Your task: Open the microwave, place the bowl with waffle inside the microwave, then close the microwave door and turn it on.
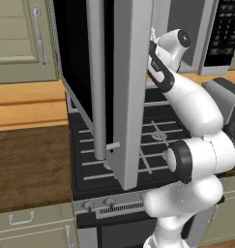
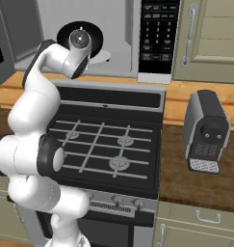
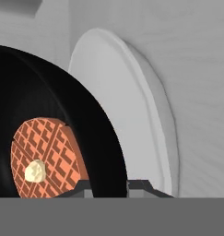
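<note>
The microwave (image 2: 119,29) stands open above the stove, its keypad panel (image 2: 159,34) on the right. The microwave door (image 1: 124,87) is swung wide toward me, with its long bar handle (image 1: 96,77) in front. My arm reaches into the grey cavity. My gripper (image 3: 111,186) is shut on the rim of the black bowl (image 3: 49,101), which carries the orange-red waffle (image 3: 49,152) with its pale centre. The bowl (image 2: 97,41) sits over the white turntable (image 3: 132,92); whether it rests on it I cannot tell.
A black gas stove (image 2: 104,144) lies below the microwave. A small grey coffee machine (image 2: 207,130) stands on the wooden counter to the right. Beige cabinet doors (image 1: 17,38) flank the microwave. The open door hangs over the stove's left half.
</note>
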Tool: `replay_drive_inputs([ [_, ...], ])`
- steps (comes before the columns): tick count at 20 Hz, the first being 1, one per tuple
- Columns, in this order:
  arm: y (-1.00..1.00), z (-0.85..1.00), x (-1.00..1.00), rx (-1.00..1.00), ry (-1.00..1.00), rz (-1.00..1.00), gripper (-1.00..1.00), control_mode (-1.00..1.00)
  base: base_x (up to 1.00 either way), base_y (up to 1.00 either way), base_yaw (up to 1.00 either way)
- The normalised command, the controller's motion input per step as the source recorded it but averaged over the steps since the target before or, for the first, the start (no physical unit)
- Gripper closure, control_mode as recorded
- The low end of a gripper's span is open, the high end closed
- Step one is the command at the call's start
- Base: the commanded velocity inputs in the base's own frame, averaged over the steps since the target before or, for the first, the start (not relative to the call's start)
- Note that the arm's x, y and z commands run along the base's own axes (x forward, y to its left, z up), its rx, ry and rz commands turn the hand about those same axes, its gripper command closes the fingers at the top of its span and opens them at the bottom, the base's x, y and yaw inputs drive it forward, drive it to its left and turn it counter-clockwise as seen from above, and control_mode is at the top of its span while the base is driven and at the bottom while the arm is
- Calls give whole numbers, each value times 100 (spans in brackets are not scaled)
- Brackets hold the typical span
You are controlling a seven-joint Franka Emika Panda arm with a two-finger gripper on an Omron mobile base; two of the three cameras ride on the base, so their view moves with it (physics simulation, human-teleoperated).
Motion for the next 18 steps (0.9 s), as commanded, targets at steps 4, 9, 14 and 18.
replay_drive_inputs([
  [4, 12, -26, 55, -3, -3, 0, -100, -100, 0, 0, 0],
  [9, 0, -6, 32, 0, -6, 0, -100, -100, 0, 0, 0],
  [14, 0, 1, -2, 0, -13, 0, -100, -100, 0, 0, 0],
  [18, 3, 22, -41, 0, -12, 0, -100, -100, 0, 0, 0],
])
